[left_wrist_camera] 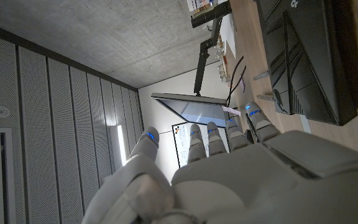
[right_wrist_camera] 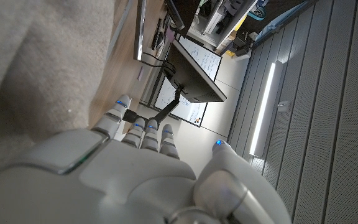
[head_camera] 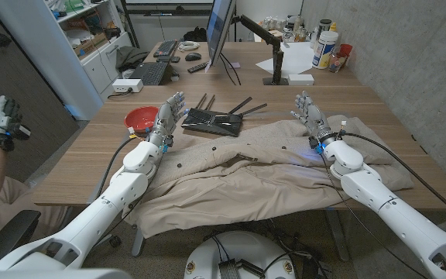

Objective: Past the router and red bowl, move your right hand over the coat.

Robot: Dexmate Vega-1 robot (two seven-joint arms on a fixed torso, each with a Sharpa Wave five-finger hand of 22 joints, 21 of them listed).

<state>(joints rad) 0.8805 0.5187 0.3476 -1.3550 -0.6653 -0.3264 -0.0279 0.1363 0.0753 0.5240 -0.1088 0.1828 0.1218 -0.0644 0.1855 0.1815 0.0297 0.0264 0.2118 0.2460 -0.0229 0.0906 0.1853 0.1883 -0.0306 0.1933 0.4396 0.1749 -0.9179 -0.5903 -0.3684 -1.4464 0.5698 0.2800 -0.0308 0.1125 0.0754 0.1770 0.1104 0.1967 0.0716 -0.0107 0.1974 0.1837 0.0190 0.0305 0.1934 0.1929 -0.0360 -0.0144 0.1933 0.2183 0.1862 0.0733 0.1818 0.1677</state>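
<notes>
So the coat (head_camera: 285, 167) is the big beige thing spread over the near half of the table (head_camera: 378, 101), hanging off the front edge. The right hand (head_camera: 310, 116) is up at the coat's far right edge, holding nothing, fingers apart and pointing away from the robot. I'd say the step is basically a short slide: bring that hand inward so it sits squarely over the fabric, keep it high enough not to snag the folds, and don't drift toward the router (head_camera: 214, 120) just past the coat's far edge. The left hand (head_camera: 169, 116) is also loose and holding nothing, between the router and the red bowl (head_camera: 140, 118), so leave it parked.

Hard to make out: whether the right palm actually touches cloth or hovers, no view settles it. The right wrist view just gives blurry beige beside the fingers (right_wrist_camera: 145, 134). The coat's front hem is hidden below the table edge, and the bowl is partly behind the left hand.
</notes>
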